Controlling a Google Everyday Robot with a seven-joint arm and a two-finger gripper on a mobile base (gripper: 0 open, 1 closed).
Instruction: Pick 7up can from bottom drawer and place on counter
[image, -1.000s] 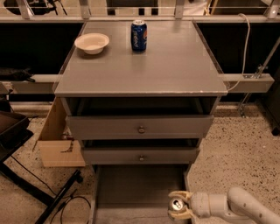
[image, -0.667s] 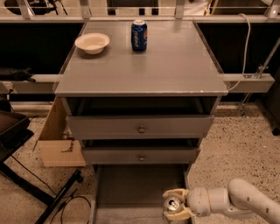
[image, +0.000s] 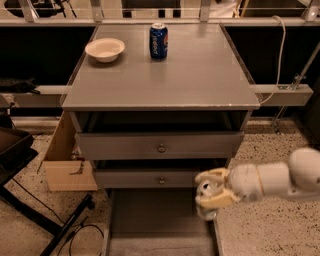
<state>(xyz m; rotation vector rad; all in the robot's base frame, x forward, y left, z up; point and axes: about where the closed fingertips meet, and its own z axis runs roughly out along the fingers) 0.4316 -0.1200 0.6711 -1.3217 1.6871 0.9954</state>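
Clasping 7up can (image: 204, 189), gripper (image: 212, 191) fronts knobbed drawer (image: 145, 178).

Setting around the hand (image: 211, 192), closed on the 7up can (image: 204, 190) low before the bench (image: 165, 80). Below and right of it: speckled terrazzo floor (image: 260, 230). Far left: open cardboard box (image: 65, 160), dark stand legs (image: 70, 221), black cables (image: 77, 239). Above, behind the bench: dark recess crossed by a pale rail (image: 285, 95). A white cable (image: 281, 55) hangs upper right.
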